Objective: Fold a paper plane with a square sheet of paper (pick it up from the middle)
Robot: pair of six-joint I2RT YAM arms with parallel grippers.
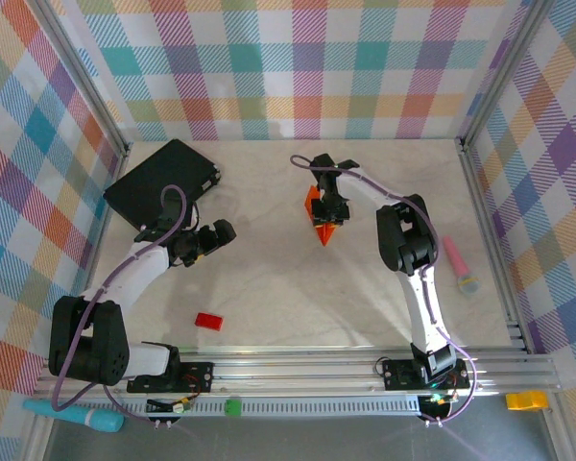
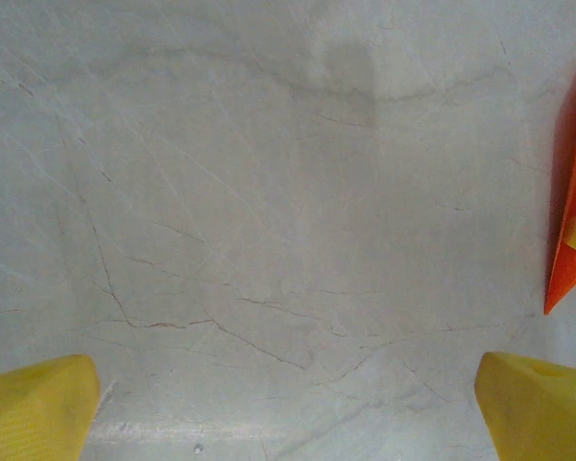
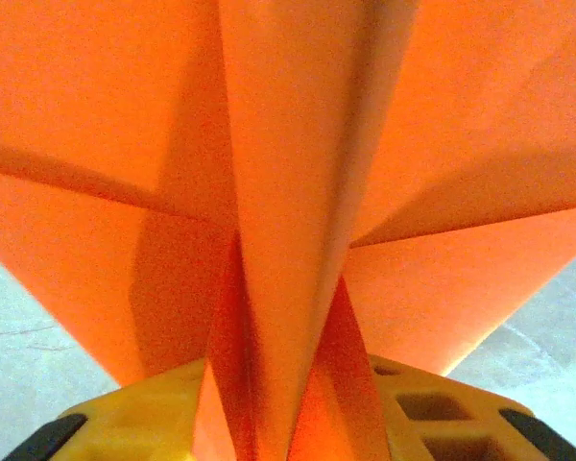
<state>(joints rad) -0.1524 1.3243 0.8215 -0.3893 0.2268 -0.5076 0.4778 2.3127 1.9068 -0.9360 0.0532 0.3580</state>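
On veined tabletop (image 1: 269,288), creased pointed paper plane (image 1: 324,231)

One paper plane (image 1: 324,223), one black case (image 1: 163,182), one red block (image 1: 208,321)

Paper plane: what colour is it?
The paper plane is bright orange, best seen in the right wrist view.

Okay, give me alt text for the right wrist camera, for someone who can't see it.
A bright orange paper plane seen very close, its centre fold running down between the right gripper's yellow fingers. Pale marbled table shows at the lower corners.
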